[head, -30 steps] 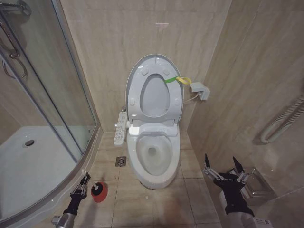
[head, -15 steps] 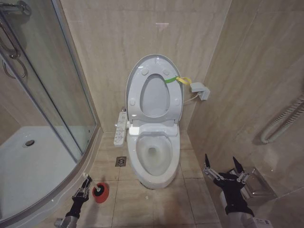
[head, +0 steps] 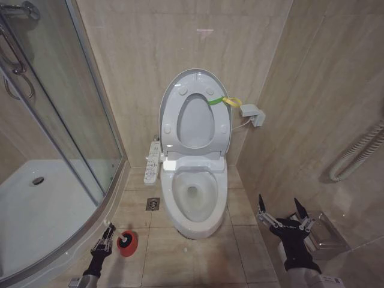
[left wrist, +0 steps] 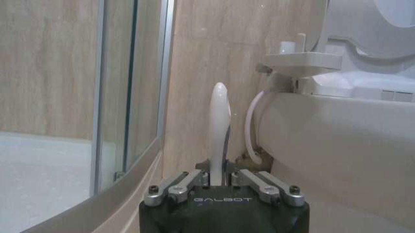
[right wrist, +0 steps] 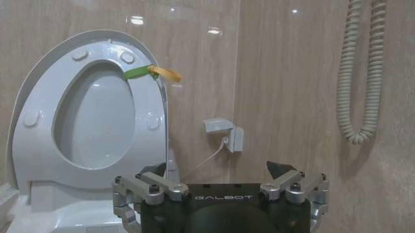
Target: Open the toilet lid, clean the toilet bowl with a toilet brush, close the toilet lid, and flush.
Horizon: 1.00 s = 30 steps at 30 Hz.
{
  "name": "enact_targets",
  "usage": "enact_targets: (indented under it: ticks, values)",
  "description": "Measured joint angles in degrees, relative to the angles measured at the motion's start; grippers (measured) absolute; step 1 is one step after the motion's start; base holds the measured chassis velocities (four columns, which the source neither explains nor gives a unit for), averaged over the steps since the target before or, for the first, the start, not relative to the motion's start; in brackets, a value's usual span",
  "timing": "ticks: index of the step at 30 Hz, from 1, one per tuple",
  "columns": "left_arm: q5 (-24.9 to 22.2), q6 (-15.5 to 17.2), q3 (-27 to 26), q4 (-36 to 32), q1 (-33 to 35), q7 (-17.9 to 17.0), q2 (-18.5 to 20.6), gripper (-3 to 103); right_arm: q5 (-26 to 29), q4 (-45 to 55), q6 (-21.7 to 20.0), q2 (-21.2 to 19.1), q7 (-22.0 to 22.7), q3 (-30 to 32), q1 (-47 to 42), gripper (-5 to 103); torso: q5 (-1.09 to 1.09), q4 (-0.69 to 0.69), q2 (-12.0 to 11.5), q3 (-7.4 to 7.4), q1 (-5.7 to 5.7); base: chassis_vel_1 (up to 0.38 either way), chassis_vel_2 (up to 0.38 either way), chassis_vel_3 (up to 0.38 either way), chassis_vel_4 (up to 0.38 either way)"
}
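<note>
The toilet lid stands upright against the wall with the seat ring raised in front of it, and a yellow-green strap hangs from its edge. The toilet bowl lies uncovered below. On the floor to the bowl's left, my left gripper is shut on the toilet brush's white handle. The brush's dark head rests at the red holder cup. My right gripper hangs open and empty to the right of the bowl. The lid and strap also appear beyond my right gripper.
A curved glass shower enclosure borders the left side. A long white button panel juts from the toilet's left, with a floor drain below it. On the right wall are a small white box, a coiled hose and a metal paper holder.
My left gripper, holding the brush handle, has drawn slightly toward the picture's bottom edge beside the red cup. The right arm and the toilet have not moved.
</note>
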Motion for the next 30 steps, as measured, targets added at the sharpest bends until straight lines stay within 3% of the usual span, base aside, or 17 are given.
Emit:
enact_targets:
  ticks: [7, 19, 23, 24, 30]
  values:
    - [0.9, 0.64, 0.61, -0.3, -0.26, -2.15, 0.0, 15, 0.0, 0.0, 0.0, 0.0, 0.0, 0.0, 0.0, 100, 0.0, 0.0, 0.01, 0.0, 0.0, 0.0, 0.0, 0.0, 0.0]
    - [0.75, 1.23, 1.06, -2.83, 1.36, -1.33, -0.07, 17, 0.0, 0.0, 0.0, 0.0, 0.0, 0.0, 0.0, 100, -0.1, 0.01, 0.01, 0.04, 0.02, 0.0, 0.0, 0.0, 0.0]
    - [1.53, 1.19, 1.01, -3.09, 1.49, -1.99, -0.1, 17, 0.0, 0.0, 0.0, 0.0, 0.0, 0.0, 0.0, 100, -0.03, 0.0, 0.01, 0.03, 0.02, 0.0, 0.0, 0.0, 0.0]
    - [1.84, 1.15, 0.99, -3.09, 1.56, -2.09, -0.15, 43, 0.0, 0.0, 0.0, 0.0, 0.0, 0.0, 0.0, 100, -0.06, -0.01, 0.02, 0.03, 0.02, 0.0, 0.0, 0.0, 0.0]
    - [2.34, 1.0, 0.71, -3.9, 2.22, -2.81, -0.25, 43, 0.0, 0.0, 0.0, 0.0, 0.0, 0.0, 0.0, 100, -0.03, 0.0, 0.02, 0.02, 0.02, 0.0, 0.0, 0.0, 0.0]
